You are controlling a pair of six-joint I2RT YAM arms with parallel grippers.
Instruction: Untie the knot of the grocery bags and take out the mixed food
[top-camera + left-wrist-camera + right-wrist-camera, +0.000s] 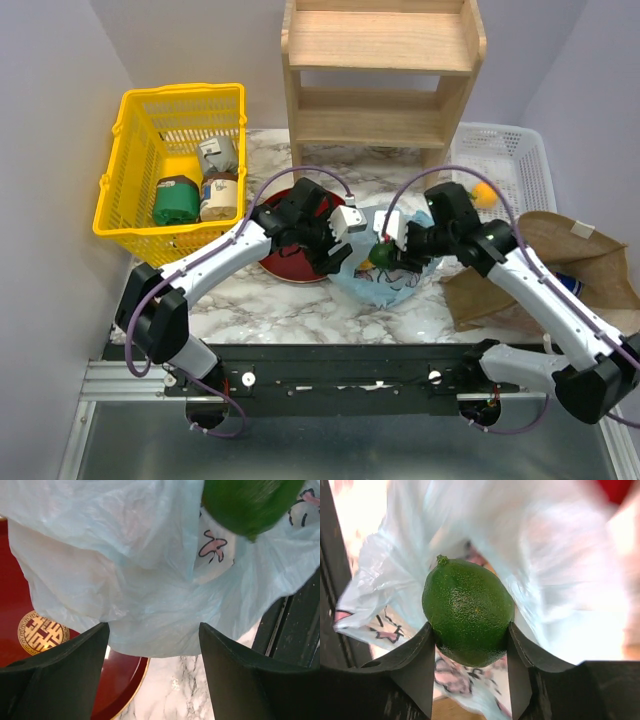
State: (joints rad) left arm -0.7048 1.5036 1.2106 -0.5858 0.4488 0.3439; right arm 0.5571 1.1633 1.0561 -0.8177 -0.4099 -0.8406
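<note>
A green fruit, oval with a pebbled, glossy skin and a small stem nub at one end, is clamped across its middle between the right fingers, whose dark, flat, wedge-shaped pads press on its two sides. It is held just over the light-blue plastic bag, a thin, see-through film crumpled into soft folds and printed with pink and black cartoon outlines. The bag lies slumped on the white, grey-veined marble surface, and its left edge drapes over the rim of a round, glossy red plate with a gold emblem at its centre. The left fingers are spread wide and grip nothing, with the bag's pale film just ahead of their tips. To the right of the plastic bag a stiff brown paper bag lies open and creased. Further back on the right a white mesh tray holds a small round orange fruit. A bare wooden shelf stands at the back. On the left is a yellow plastic basket with slotted walls, and in it are a dark-green jar and a paper-wrapped jar.
</note>
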